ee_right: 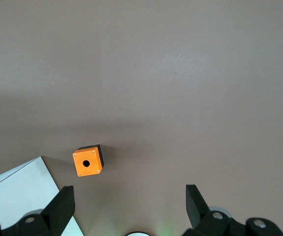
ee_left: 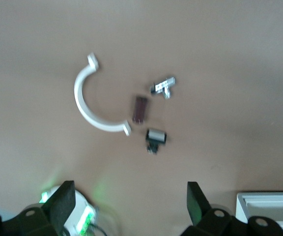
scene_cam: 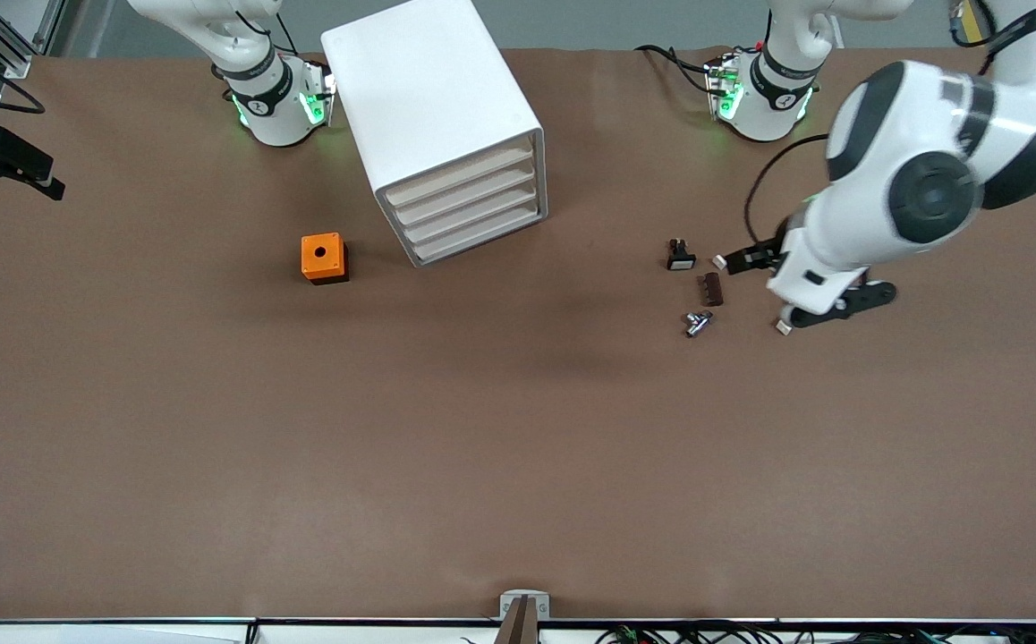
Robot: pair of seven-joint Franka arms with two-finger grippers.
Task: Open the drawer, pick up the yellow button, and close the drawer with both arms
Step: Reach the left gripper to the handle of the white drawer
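Note:
The white cabinet stands near the arms' bases, with four drawers stacked in its front. The topmost drawer is shut flush, like the three under it. The button is in view. My left gripper hangs open and empty above the table, over a cluster of small parts. In the left wrist view its gripper has only bare table between its black fingers. In the right wrist view my right gripper is open and empty, high over the table by the cabinet's corner.
An orange box with a hole sits beside the cabinet toward the right arm's end. Under the left arm lie a black part with a white face, a brown block, a metal piece and a white C-shaped ring.

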